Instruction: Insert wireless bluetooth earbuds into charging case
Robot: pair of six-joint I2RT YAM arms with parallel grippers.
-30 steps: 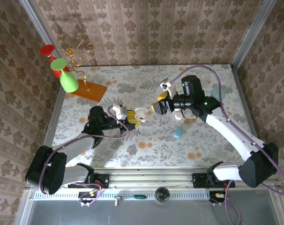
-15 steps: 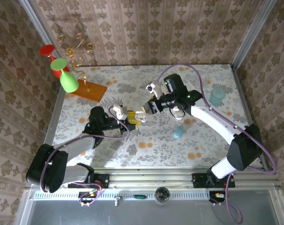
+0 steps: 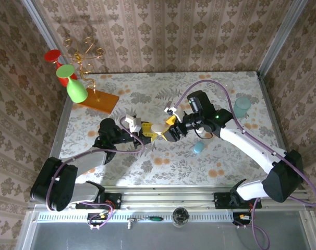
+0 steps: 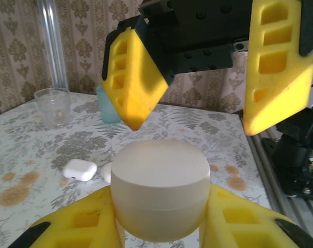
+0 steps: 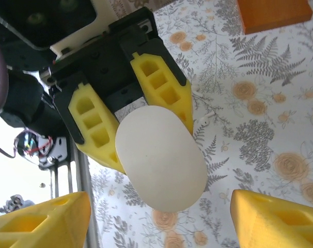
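Over mid-table, our left gripper [image 3: 153, 129] clamps a white oval container [image 4: 159, 188], seemingly steadying it for our open right gripper [image 4: 198, 126]; the charging case [image 4: 79, 169] lies on the table [image 4: 22, 150].

Bright, even light from above fills the top view, leaving soft shadows on the table [image 3: 147, 166] and a dim smear on the wall [image 3: 163, 31] at 11 o'clock, while the right wrist view burns white at 8 o'clock and its near fingers [image 5: 37, 222] blur.

No legible text or labels anywhere
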